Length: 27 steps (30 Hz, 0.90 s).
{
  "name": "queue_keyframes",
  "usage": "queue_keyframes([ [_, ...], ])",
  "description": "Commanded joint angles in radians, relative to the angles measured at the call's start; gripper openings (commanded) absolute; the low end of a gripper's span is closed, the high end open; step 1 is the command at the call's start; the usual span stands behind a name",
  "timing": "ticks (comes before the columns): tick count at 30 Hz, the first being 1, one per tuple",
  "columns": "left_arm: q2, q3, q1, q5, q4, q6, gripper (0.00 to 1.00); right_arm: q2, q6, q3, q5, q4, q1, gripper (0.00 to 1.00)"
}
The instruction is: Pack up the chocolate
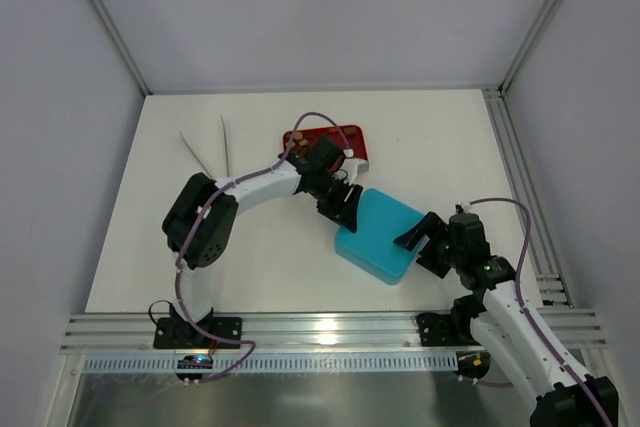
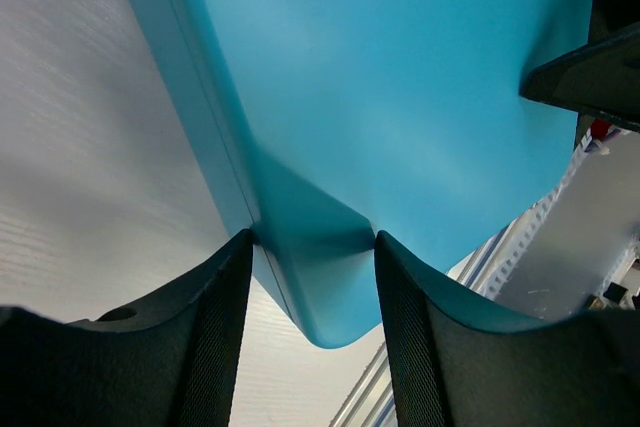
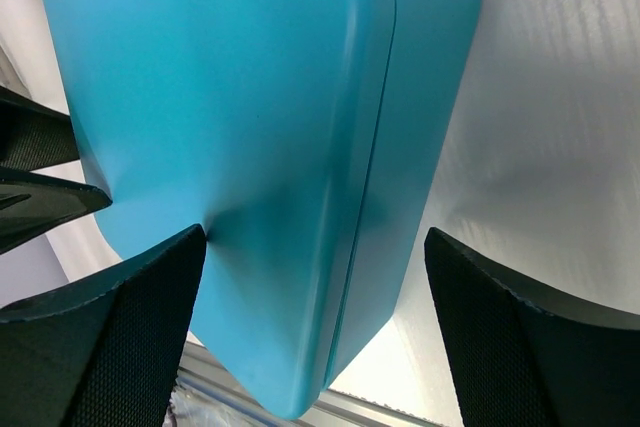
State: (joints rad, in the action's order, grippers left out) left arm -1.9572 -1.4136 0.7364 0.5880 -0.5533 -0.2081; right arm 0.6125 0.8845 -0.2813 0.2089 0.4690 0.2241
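Note:
A closed blue box [image 1: 378, 237] lies on the table between my two arms. My left gripper [image 1: 343, 209] is open, its fingertips resting on the lid at the box's far-left corner; in the left wrist view the corner of the box [image 2: 400, 97] lies between the fingers of this gripper [image 2: 310, 247]. My right gripper [image 1: 422, 249] is wide open at the box's right corner; in the right wrist view one finger touches the lid [image 3: 230, 127] and the other hangs over the table, either side of the gripper's middle [image 3: 315, 247]. A few tan chocolate pieces [image 1: 298, 135] show in the red tray [image 1: 352, 137].
The red tray stands just behind the left wrist, mostly hidden by it. Two thin pale strips [image 1: 205, 152] lie on the table at the back left. A metal rail [image 1: 330, 332] runs along the near edge, close to the box's near corner.

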Motion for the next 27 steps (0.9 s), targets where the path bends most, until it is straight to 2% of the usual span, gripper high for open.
queue_keyframes([
  [1, 0.034, 0.045, -0.005, -0.036, 0.021, -0.031, 0.51, -0.011, 0.028, 0.016, -0.008, 0.003, 0.033, 0.89],
  [8, 0.032, 0.090, -0.005, -0.068, 0.055, -0.097, 0.50, -0.016, 0.051, 0.030, -0.032, 0.005, 0.073, 0.87],
  [14, 0.035, 0.122, -0.003, -0.125, 0.079, -0.172, 0.49, -0.010, 0.068, 0.056, -0.039, -0.020, 0.087, 0.75],
  [18, 0.038, 0.145, -0.005, -0.151, 0.092, -0.220, 0.49, -0.005, 0.079, 0.070, -0.045, -0.029, 0.104, 0.61],
  [27, 0.047, 0.191, 0.007, -0.212, 0.118, -0.318, 0.49, 0.048, 0.076, 0.079, -0.069, -0.072, 0.133, 0.49],
])
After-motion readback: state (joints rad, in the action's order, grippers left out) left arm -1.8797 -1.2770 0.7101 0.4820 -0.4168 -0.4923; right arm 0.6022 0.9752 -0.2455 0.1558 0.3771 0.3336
